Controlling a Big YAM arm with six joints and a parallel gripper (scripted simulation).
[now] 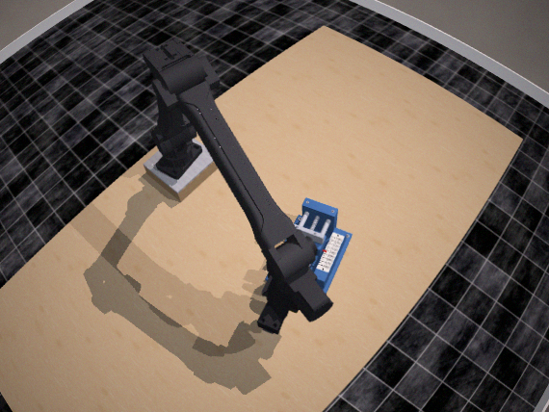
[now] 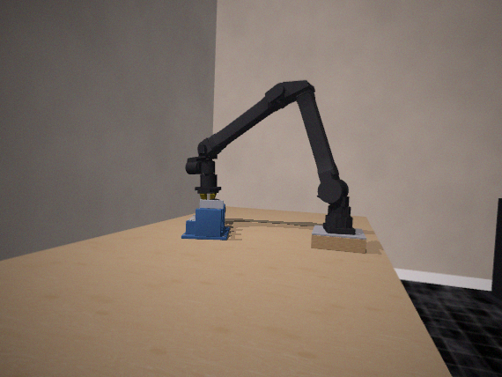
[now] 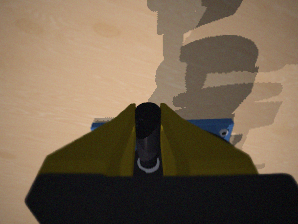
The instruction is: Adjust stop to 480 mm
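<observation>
Handwheel knob [image 3: 148, 122] is pinched in the nearly shut claw [image 2: 208, 196] [image 3: 148, 111]; turning too far could push the nearby stop [image 1: 310, 234] [image 2: 211, 204] past 480.

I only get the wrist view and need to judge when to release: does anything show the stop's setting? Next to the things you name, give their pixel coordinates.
Observer: Yes, in the top view a red pointer [image 1: 325, 250] sits partway along a white scale [image 1: 332, 252], away from both ends. The figures are too small to read.
Operator: So 480 isn't confirmed. How is the pincer [image 2: 208, 196] [image 3: 148, 111] angled?
Observer: In the exterior view it points straight down, with its mounting above the blue fixture [image 2: 210, 222] [image 3: 210, 123].
</observation>
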